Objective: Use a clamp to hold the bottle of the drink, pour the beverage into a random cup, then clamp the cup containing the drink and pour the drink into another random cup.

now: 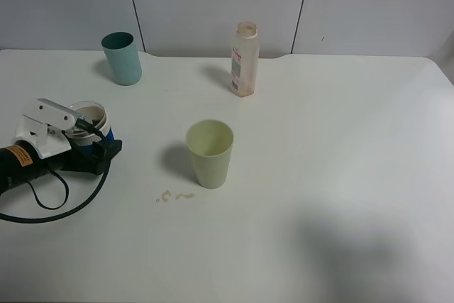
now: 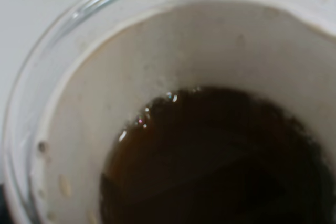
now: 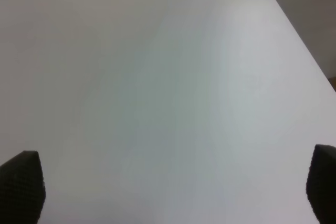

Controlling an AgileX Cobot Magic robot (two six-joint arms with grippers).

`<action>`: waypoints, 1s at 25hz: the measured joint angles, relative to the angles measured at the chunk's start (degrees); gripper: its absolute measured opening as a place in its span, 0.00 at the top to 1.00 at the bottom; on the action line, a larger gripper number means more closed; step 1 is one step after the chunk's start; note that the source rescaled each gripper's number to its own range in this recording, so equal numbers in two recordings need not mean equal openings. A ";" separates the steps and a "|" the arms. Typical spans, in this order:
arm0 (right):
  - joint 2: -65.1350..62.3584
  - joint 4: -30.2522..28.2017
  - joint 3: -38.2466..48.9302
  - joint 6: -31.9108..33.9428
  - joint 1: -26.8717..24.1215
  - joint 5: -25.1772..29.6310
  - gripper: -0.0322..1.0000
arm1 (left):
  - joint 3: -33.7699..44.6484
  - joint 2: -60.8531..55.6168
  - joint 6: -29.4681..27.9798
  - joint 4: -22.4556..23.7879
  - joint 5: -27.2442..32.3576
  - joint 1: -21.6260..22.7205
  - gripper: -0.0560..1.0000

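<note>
L gripper [image 1: 81, 133] straddles the blue cup [image 1: 92, 113] — can't tell if it's clamped yet. I'd squeeze firm, lift level — tea [image 2: 220, 156] sloshes easily. R gripper [image 3: 170, 187]: 2 tips wide apart.

The thick black left robot arm [image 1: 13, 164] lies low and nearly level, reaching in from the left edge of the high view. Its two-fingered white-and-black gripper [image 1: 86, 133] has a white camera mount above its black jaws (whether they press on what stands between them cannot be told). The right gripper [image 3: 173, 195] hangs in the air, its two dark, textured fingertips [image 3: 22, 184] spread wide apart.
</note>
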 joint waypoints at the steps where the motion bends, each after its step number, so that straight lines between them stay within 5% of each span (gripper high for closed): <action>1: 0.00 0.00 0.00 0.00 0.00 0.00 0.00 | 0.00 -0.01 0.00 0.04 0.00 0.00 0.25; 5: 0.00 0.00 0.00 0.00 0.00 0.00 0.00 | -0.30 0.91 -0.06 0.22 0.00 0.00 0.38; 10: 0.00 0.00 0.00 0.00 0.00 0.00 0.00 | -2.28 3.69 -1.06 3.01 -0.28 0.00 0.95; 25: 0.00 0.00 0.00 0.00 0.00 0.00 0.00 | -3.27 3.38 -0.45 5.93 0.35 0.00 0.94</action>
